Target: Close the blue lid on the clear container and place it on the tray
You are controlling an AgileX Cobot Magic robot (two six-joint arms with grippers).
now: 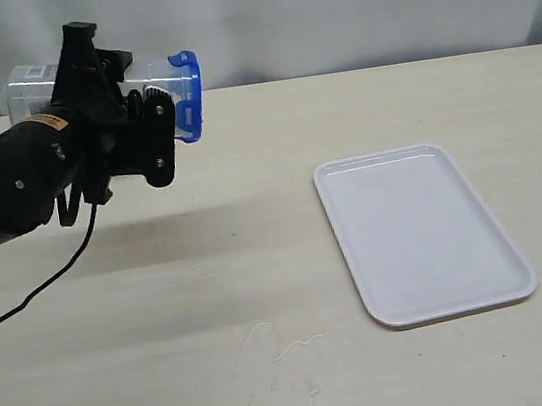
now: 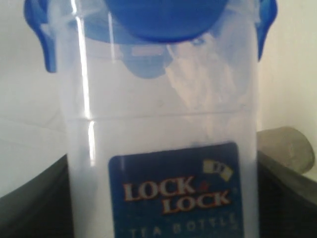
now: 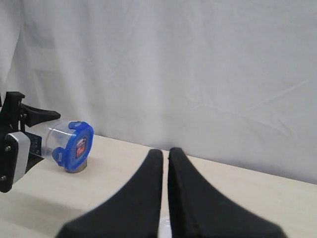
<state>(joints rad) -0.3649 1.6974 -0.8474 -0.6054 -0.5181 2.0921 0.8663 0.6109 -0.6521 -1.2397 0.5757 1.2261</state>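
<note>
Exterior view: in the upper left of the frame the left gripper is clamped across the container, which lies on its side in the air, above the table. The lid sits on the container's mouth and faces the right of the frame. Whether its flaps are snapped down cannot be told. A black cable hangs from the arm to the table at the left edge. The tray lies flat in the right half of the frame, well apart from the container, with nothing on it. A white curtain closes off the back. The right gripper is out of this view.

Left wrist view: the container fills the picture, with the lid at its far end and blue flaps standing out at both sides. A blue label on the wall reads "LOCK LOCK TEA BOTTLE". The dark fingers press against the container on either side.

Right wrist view: the right gripper has its two black fingers together, holding nothing. Far beyond them, the container is held sideways in the left gripper, and the lid shows a red-and-white sticker on its face.
</note>
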